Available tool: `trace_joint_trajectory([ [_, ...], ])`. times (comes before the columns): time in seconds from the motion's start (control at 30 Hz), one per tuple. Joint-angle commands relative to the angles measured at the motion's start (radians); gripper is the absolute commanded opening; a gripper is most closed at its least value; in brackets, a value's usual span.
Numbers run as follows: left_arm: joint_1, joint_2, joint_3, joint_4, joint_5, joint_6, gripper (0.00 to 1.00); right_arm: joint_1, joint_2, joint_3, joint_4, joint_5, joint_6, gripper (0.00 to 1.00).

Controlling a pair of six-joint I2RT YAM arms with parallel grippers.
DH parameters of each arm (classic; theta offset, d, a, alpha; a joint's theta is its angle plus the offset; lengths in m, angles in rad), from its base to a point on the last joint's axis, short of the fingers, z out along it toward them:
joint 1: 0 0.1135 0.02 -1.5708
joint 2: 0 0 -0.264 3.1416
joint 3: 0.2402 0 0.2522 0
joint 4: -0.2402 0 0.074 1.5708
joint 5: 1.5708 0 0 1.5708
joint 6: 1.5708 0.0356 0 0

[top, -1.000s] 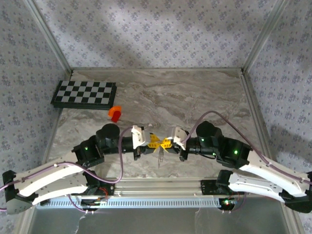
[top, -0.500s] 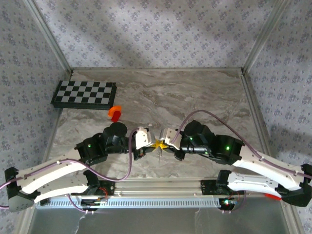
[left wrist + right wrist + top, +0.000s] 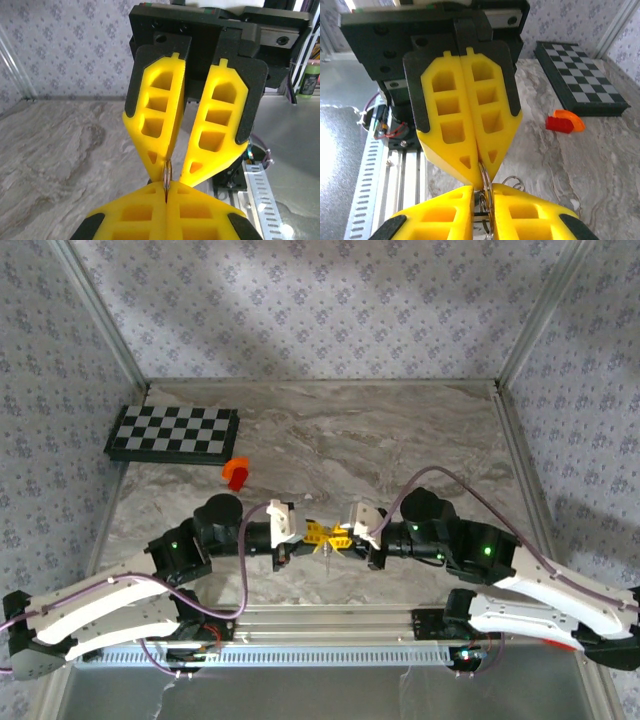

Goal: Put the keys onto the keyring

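Keyring: thin silvery metal loop, seen edge-on and upright. It is pinched between the closed tips of the left gripper and stands in the narrow gap between the parted tips of the right gripper. A thin silver strip hangs just below the meeting tips; whether it is key or chain cannot be told.

One left gripper, one right gripper, one keyring, one chessboard, one orange-red block, one table

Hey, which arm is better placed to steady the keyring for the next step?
Left, probably. The left gripper is shut on the keyring, pinched at its fingertips; the right gripper has its jaws slightly apart around the ring, leaving it freer to manipulate.
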Motion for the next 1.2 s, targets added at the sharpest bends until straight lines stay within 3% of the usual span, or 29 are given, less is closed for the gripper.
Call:
trace_joint_trajectory([
  [0.0,-0.005,-0.015,-0.026,0.143,0.046,-0.040,0.00,-0.017,-0.026,-0.018,0.034,-0.062,0.028,0.16],
  [0.27,-0.005,-0.005,-0.069,0.268,0.057,-0.081,0.00,-0.033,-0.034,-0.018,0.043,-0.052,0.013,0.00],
  [0.4,-0.005,0.017,-0.022,0.142,-0.022,-0.047,0.01,-0.035,-0.029,-0.005,0.025,-0.027,0.007,0.00],
  [0.47,-0.005,0.020,-0.004,0.066,-0.073,-0.019,0.10,-0.033,-0.015,0.006,-0.002,-0.007,0.003,0.00],
  [0.53,-0.005,0.023,0.008,0.003,-0.135,0.014,0.13,-0.023,0.009,0.023,-0.035,0.023,-0.015,0.00],
  [0.63,-0.005,0.047,0.039,-0.103,-0.209,0.062,0.11,0.023,0.061,0.055,-0.091,0.098,-0.047,0.00],
  [0.73,-0.005,0.069,0.055,-0.144,-0.205,0.074,0.11,0.062,0.106,0.081,-0.128,0.153,-0.069,0.00],
  [0.8,-0.004,0.078,0.064,-0.156,-0.194,0.078,0.05,0.069,0.118,0.085,-0.136,0.164,-0.075,0.00],
  [0.83,-0.005,0.078,0.065,-0.159,-0.192,0.076,0.00,0.068,0.118,0.084,-0.134,0.167,-0.075,0.00],
  [1.0,-0.004,0.024,0.025,-0.065,-0.138,0.041,0.00,0.061,0.091,0.075,-0.126,0.135,-0.056,0.00],
  [1.17,-0.004,-0.046,-0.033,0.068,-0.086,-0.002,0.00,0.045,0.048,0.026,-0.040,0.116,-0.025,0.19],
])
